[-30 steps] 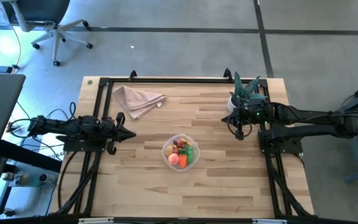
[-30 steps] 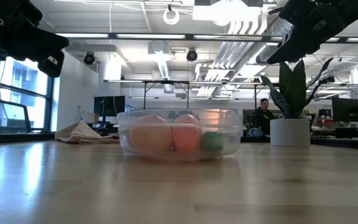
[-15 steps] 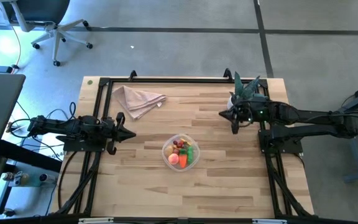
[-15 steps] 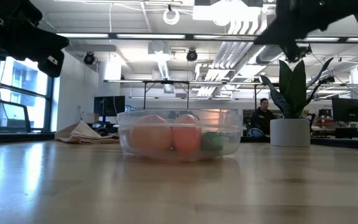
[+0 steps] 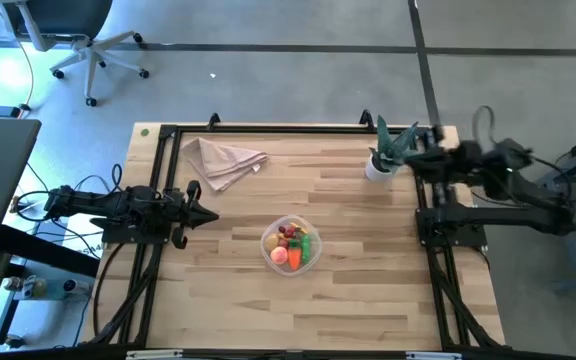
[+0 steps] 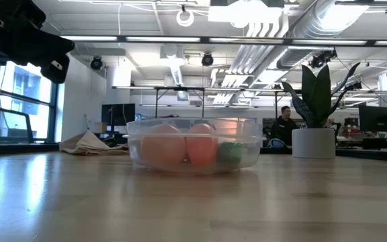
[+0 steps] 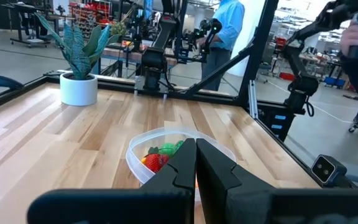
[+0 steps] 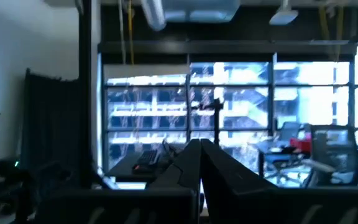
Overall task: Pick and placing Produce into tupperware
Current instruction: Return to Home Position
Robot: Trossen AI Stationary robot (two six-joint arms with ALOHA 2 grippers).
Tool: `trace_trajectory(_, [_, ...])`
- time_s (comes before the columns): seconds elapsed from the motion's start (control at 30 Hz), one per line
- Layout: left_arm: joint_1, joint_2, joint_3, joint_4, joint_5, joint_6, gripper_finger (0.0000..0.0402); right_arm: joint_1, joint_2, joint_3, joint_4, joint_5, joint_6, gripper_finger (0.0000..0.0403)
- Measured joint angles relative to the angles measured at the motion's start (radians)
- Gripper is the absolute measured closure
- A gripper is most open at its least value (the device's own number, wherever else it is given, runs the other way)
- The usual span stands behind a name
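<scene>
- Left gripper [image 5: 211, 216]: at the left edge of the table [image 5: 368, 290], level and pointing toward the middle. Fingers pressed together, nothing between them. It sits well apart from the container.
- Napkin [image 5: 223, 160]: beige cloth, crumpled, at the far left part of the table.
- Tupperware [image 5: 269, 236]: round, clear and shallow, upright near the table's middle, slightly toward the near edge. It is clear of both arms.
- Produce [image 5: 293, 246]: all visible pieces lie inside the tupperware, in orange, red, green and yellow. In the low view, pale orange pieces and one green piece press against the wall.
- Plant [image 5: 386, 150]: green spiky leaves in a white pot, at the far right corner.
- Right gripper [image 8: 199, 144]: raised at the right edge just beside the plant, facing the room. Fingers closed tip to tip, holding nothing.
</scene>
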Motion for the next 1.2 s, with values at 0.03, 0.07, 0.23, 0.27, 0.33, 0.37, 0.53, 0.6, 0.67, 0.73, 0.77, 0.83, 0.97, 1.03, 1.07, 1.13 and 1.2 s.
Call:
trace_trajectory(0.03, [0.000, 0.000, 0.000, 0.000, 0.000, 0.000, 0.0401, 0.007, -0.035, -0.013, -0.009, 0.026, -0.001, 0.0403])
trace_trajectory(0.07, [0.000, 0.000, 0.000, 0.000, 0.000, 0.000, 0.0401, 0.014, -0.067, -0.032, -0.005, 0.053, 0.002, 0.0403])
trace_trajectory(0.23, [0.000, 0.000, 0.000, 0.000, 0.000, 0.000, 0.0401, 0.032, -0.180, -0.148, -0.007, 0.127, 0.049, 0.0403])
trace_trajectory(0.27, [0.000, 0.000, 0.000, 0.000, 0.000, 0.000, 0.0401, 0.033, -0.196, -0.169, 0.004, 0.129, 0.056, 0.0403])
trace_trajectory(0.33, [0.000, 0.000, 0.000, 0.000, 0.000, 0.000, 0.0401, 0.034, -0.224, -0.208, 0.012, 0.134, 0.062, 0.0403])
trace_trajectory(0.37, [0.000, 0.000, 0.000, 0.000, 0.000, 0.000, 0.0401, 0.033, -0.237, -0.227, 0.013, 0.136, 0.063, 0.0403])
trace_trajectory(0.53, [0.000, 0.000, 0.000, 0.000, 0.000, 0.000, 0.0401, 0.034, -0.309, -0.350, 0.068, 0.139, 0.103, 0.0403])
trace_trajectory(0.6, [0.000, 0.000, 0.000, 0.000, 0.000, 0.000, 0.0401, 0.033, -0.343, -0.408, 0.113, 0.137, 0.112, 0.0403])
trace_trajectory(0.67, [0.000, 0.000, 0.000, 0.000, 0.000, 0.000, 0.0401, 0.034, -0.375, -0.459, 0.167, 0.135, 0.127, 0.0403])
trace_trajectory(0.73, [0.000, 0.000, 0.000, 0.000, 0.000, 0.000, 0.0401, 0.034, -0.400, -0.506, 0.195, 0.142, 0.142, 0.0403])
trace_trajectory(0.77, [0.000, 0.000, 0.000, 0.000, 0.000, 0.000, 0.0401, 0.034, -0.410, -0.529, 0.197, 0.144, 0.153, 0.0403])
trace_trajectory(0.83, [0.000, 0.000, 0.000, 0.000, 0.000, 0.000, 0.0401, 0.033, -0.421, -0.562, 0.198, 0.151, 0.177, 0.0403])
trace_trajectory(0.97, [0.000, 0.000, 0.000, 0.000, 0.000, 0.000, 0.0401, 0.033, -0.421, -0.620, 0.198, 0.146, 0.215, 0.0403])
trace_trajectory(1.03, [0.000, 0.000, 0.000, 0.000, 0.000, 0.000, 0.0401, 0.034, -0.421, -0.649, 0.199, 0.142, 0.223, 0.0403])
trace_trajectory(1.07, [0.000, 0.000, 0.000, 0.000, 0.000, 0.000, 0.0401, 0.034, -0.421, -0.664, 0.199, 0.142, 0.225, 0.0403])
trace_trajectory(1.13, [0.000, 0.000, 0.000, 0.000, 0.000, 0.000, 0.0401, 0.034, -0.421, -0.691, 0.199, 0.142, 0.228, 0.0403])
trace_trajectory(1.2, [0.000, 0.000, 0.000, 0.000, 0.000, 0.000, 0.0401, 0.034, -0.421, -0.713, 0.198, 0.141, 0.221, 0.0403])
